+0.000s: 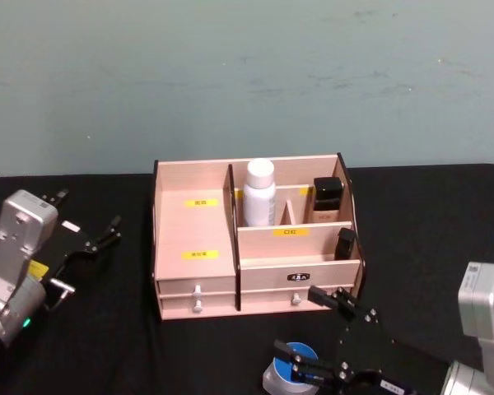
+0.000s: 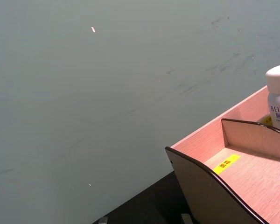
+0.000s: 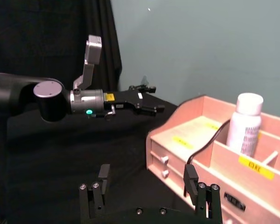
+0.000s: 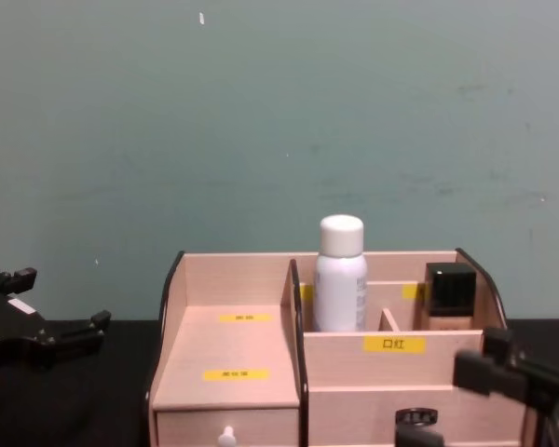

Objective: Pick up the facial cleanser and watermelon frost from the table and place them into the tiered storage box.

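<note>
Right gripper [image 1: 296, 321]: open wide, empty, well above the blue-topped pot [image 1: 295, 368].
Pot: in front of the tiered storage box [image 1: 193, 247]; looks small, light, hard, maybe slippery.
Hold: pinch its round sides.
Left gripper [image 1: 89, 210]: open, waiting left of the box.

Tiered storage box [image 1: 193, 234] upright on the black table, drawers facing forward: light wood, dark edges, yellow labels, a wide stepped bay on the left, smaller compartments on the right, knobbed drawers along the bottom. Facial cleanser [image 1: 259, 193], a white bottle with a rounded white cap and faint lettering, upright in the rear compartment just right of the tall dark divider. Watermelon frost [image 1: 290, 372], a small round grey container with a blue top, on the table before the box's right half, apart from it.
</note>
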You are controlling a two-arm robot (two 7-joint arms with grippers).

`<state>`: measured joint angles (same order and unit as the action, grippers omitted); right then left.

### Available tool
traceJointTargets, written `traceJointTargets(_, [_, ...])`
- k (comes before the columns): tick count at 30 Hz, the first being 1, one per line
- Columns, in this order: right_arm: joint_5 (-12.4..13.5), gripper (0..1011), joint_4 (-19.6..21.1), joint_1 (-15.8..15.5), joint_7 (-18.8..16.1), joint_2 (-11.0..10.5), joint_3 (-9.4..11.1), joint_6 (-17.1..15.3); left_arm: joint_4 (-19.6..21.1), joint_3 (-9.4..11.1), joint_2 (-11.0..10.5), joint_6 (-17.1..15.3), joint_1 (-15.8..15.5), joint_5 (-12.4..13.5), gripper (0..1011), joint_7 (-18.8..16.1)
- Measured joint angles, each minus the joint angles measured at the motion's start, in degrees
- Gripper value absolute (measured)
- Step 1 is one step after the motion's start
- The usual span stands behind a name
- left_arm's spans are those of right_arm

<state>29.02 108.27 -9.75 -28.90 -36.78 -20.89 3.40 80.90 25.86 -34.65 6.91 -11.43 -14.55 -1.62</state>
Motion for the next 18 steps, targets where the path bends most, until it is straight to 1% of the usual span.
traceJointTargets(5, [-0.04, 1002, -0.61, -1.31, 0.64, 0.06, 0.16, -0.5, 0.0, 0.0, 0.0, 0.0, 0.0, 0.0, 1010, 0.0])
traceJointTargets(9, [-0.27, 1002, -1.28, -2.22, 1.22, 0.1, 0.22, -1.52, 0.0, 0.0, 0.0, 0.0, 0.0, 0.0, 1010, 0.0])
traceJointTargets(18, [-1.05, 1002, -2.54, -3.26, 1.96, 0.25, 0.16, -3.31, 0.0, 0.0, 0.0, 0.0, 0.0, 0.0, 1010, 0.0])
